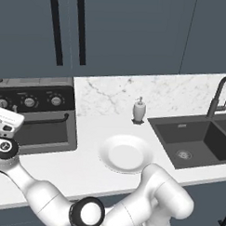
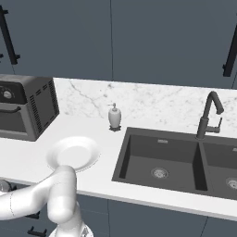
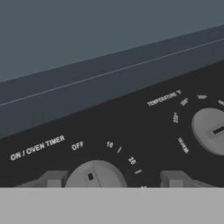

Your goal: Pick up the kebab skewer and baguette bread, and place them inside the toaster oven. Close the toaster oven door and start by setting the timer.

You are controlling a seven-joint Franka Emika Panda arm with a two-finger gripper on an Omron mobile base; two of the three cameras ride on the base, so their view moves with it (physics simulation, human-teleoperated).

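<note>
The toaster oven (image 1: 35, 116) was set at the left of the white surface (image 1: 84, 169), its door (image 1: 42, 130) shut. The hand (image 3: 114, 180) was held at the timer knob (image 3: 94, 175) (marked "ON / OVEN TIMER"), fingers (image 3: 52, 179) apart on either side. A white plate (image 1: 126, 153) was seen nearby.

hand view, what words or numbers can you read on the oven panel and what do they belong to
"ON / OVEN TIMER": on the toaster oven panel, above the timer knob.
"OFF", "10", "20": dial marks around the timer knob; a further mark is cut off.
"TEMPERATURE °F": above the temperature knob.
Figures around the temperature knob: too blurred to read surely.
Knobs in the left base view: no readable labels.
</note>
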